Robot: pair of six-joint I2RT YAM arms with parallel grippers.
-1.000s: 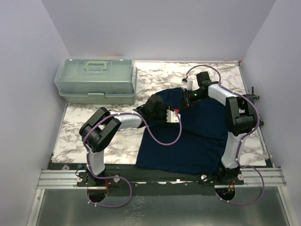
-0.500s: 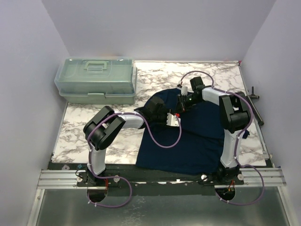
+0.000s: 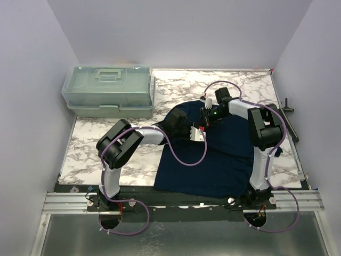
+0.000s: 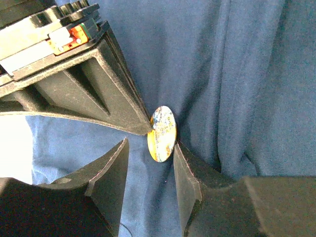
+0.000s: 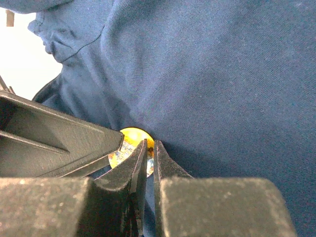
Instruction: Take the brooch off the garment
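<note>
The garment (image 3: 224,157), a dark navy T-shirt, lies rumpled on the marble table right of centre. The brooch (image 4: 162,133), a small gold-grey disc, stands on edge on the fabric. My left gripper (image 4: 150,144) is open, one finger on each side of the brooch, and its right finger tip touches the disc. My right gripper (image 5: 150,144) is nearly shut, with the brooch's (image 5: 128,137) edge pinched between its tips. In the top view the left gripper (image 3: 196,134) and right gripper (image 3: 204,119) meet over the shirt's upper part, and the brooch is hidden there.
A pale green lidded toolbox (image 3: 109,90) stands at the back left of the marble table (image 3: 133,160). Grey walls close in the back and both sides. Shirt folds (image 4: 232,74) rise to the right of the brooch.
My right gripper has shifted slightly down and left at the left gripper's tips. The left gripper has edged slightly toward it.
</note>
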